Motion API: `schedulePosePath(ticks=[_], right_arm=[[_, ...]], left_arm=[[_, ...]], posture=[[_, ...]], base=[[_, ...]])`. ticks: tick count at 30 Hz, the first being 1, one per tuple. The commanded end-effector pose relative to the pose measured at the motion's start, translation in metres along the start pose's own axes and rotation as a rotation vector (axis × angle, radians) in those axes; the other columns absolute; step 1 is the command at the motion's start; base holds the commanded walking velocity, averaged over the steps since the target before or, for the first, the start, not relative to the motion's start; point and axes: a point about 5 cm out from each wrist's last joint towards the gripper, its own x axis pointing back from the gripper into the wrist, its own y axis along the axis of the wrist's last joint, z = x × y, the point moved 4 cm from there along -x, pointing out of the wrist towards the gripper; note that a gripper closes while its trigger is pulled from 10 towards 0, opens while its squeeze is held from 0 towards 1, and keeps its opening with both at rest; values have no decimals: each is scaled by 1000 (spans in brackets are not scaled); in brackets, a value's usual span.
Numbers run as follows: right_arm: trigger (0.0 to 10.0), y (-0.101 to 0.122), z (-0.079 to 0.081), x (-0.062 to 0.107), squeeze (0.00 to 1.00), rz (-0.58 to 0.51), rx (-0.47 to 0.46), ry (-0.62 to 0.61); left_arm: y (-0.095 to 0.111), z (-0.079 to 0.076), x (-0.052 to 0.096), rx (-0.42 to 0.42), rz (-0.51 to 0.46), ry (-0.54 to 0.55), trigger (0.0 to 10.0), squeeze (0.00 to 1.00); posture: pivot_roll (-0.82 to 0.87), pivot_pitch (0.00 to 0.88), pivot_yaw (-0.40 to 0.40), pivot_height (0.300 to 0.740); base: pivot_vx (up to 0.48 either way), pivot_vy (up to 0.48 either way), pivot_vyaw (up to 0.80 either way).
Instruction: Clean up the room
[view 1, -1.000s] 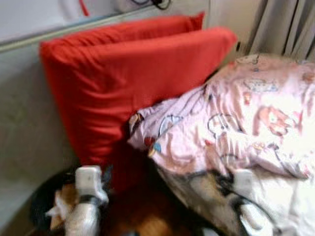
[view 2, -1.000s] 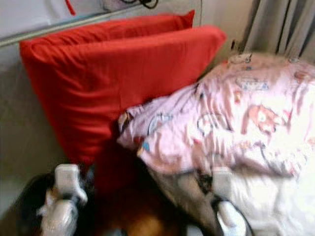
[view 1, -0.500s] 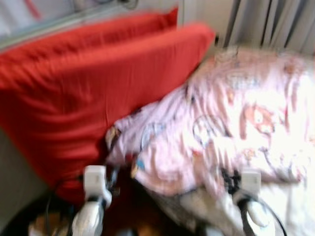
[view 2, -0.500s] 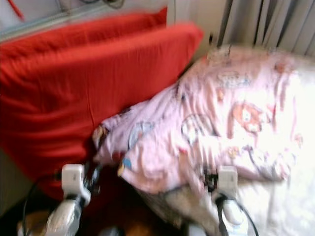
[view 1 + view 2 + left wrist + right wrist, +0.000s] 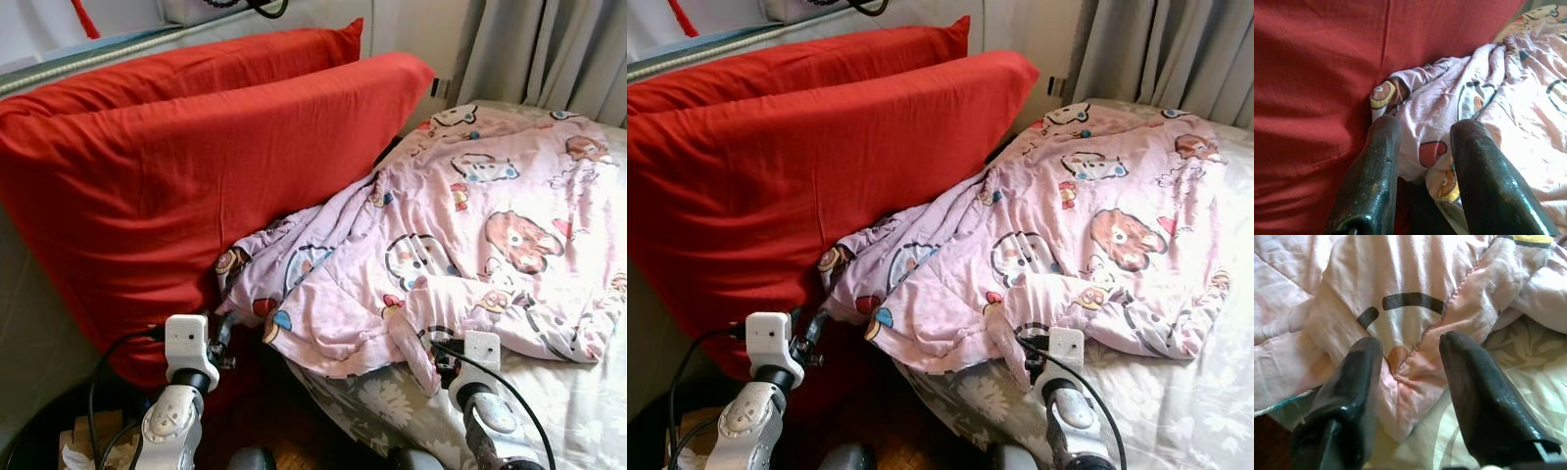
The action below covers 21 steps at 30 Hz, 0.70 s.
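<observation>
A pink cartoon-print blanket point(image 5: 460, 225) lies crumpled across the bed, and its near corner hangs over the bed's side. Two big red pillows point(image 5: 196, 166) lean upright against the wall to the left, touching the blanket. My left gripper point(image 5: 1425, 129) is open and points at the blanket's bunched corner point(image 5: 1425, 112) where it meets the front pillow. My right gripper point(image 5: 1411, 342) is open too, just short of a folded edge of the blanket point(image 5: 1400, 308) on the sheet. Neither holds anything.
The mattress has a grey floral sheet point(image 5: 578, 411). Grey curtains point(image 5: 549, 49) hang behind the bed. Dark wooden floor point(image 5: 284, 431) shows between the pillows and the bed. A black round object point(image 5: 39, 441) with crumpled paper in it sits at the lower left by the wall.
The camera has swung and steadied, so the picture shifted and the blur is gone. Both arms have moved in front of me.
</observation>
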Motion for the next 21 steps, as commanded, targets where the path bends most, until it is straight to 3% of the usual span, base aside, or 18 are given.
schedulePosePath(ticks=[1,9,15,16,17,21], right_arm=[[10000,-6,1,0,1000,40,15,-4],[10000,-16,4,2,1000,68,33,9],[10000,-2,4,-3,1000,41,28,-6],[10000,0,4,-4,941,40,29,-8],[10000,1,4,-5,0,41,31,-11],[10000,2,7,-6,0,45,35,-8]], left_arm=[[5,4,-1,28,-12,33,10000,0],[17,-1,9,62,-44,42,10000,0],[32,-5,21,72,-72,39,10000,0],[32,-5,23,74,-70,42,10000,0],[33,-5,26,75,-67,45,10000,0],[39,-2,35,74,-66,58,10000,0]], posture=[[92,65,29,625],[133,77,25,625],[154,176,14,625],[156,181,12,625],[164,200,11,625],[185,221,11,625]], base=[[0,0,0],[0,0,0],[0,0,0],[0,0,0],[0,0,0],[0,0,0]])
